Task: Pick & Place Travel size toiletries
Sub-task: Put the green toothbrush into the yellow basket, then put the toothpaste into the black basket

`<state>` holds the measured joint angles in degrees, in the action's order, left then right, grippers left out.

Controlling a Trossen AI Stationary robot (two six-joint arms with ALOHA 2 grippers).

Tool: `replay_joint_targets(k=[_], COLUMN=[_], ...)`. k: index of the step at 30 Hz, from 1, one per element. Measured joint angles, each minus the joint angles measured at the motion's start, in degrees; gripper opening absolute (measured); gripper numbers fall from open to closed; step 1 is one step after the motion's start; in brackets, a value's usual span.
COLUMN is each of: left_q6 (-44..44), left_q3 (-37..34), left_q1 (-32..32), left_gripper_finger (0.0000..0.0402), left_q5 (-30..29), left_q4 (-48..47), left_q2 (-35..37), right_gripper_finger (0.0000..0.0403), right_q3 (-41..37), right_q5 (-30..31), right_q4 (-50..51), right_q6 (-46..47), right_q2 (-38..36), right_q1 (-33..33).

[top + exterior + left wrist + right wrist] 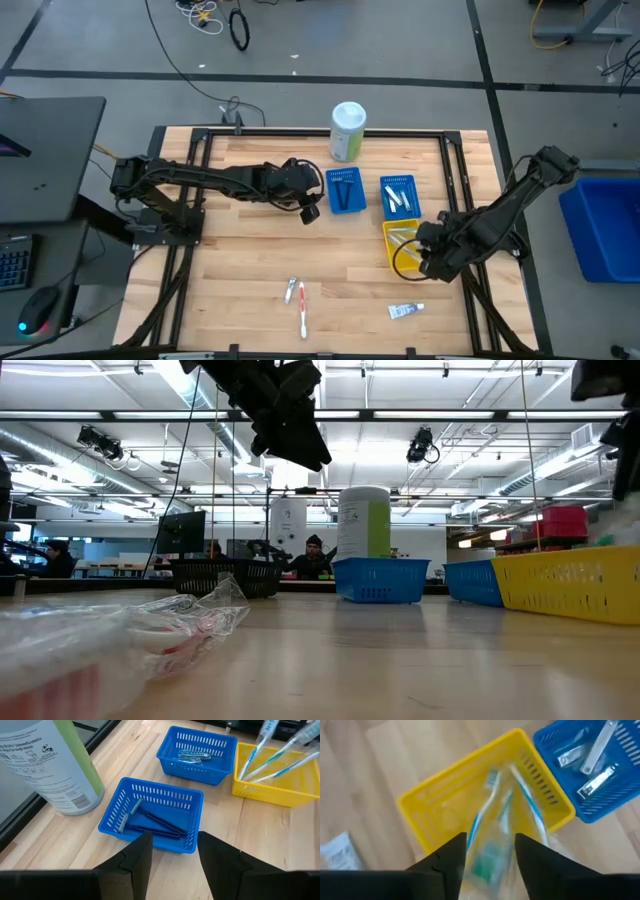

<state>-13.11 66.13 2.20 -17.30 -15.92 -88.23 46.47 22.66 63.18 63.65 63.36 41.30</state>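
R gripper (487, 851) over yellow bin (445, 805) by table's right edge, releasing wrapped toothbrush (492, 835): light, crinkly, slippery. L gripper (172, 851) spread empty near razor bin (150, 812).

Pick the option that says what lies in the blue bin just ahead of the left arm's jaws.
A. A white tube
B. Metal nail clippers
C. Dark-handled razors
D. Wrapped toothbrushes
C: the left wrist view shows dark-handled razors lying in the near blue bin, just past the left gripper; the toothbrushes stand in the yellow bin.
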Motion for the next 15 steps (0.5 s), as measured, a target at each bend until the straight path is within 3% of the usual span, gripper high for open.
replay_joint_targets(k=[8, 15], left_q6=[-0.02, -1.14], left_q3=[0.0, 0.0], left_q1=[0.0, -0.52], left_gripper_finger=[0.0164, 0.0164], left_q5=[0.01, 4.76], left_q4=[0.0, -0.02], left_q2=[0.0, 0.0], right_gripper_finger=[0.0212, 0.0218], right_q3=[8.3, 9.48], right_q5=[-1.67, 16.47], right_q4=[3.85, -4.11], right_q6=[-7.3, -15.26], right_q2=[-0.06, -0.08], right_q1=[0.0, -0.18])
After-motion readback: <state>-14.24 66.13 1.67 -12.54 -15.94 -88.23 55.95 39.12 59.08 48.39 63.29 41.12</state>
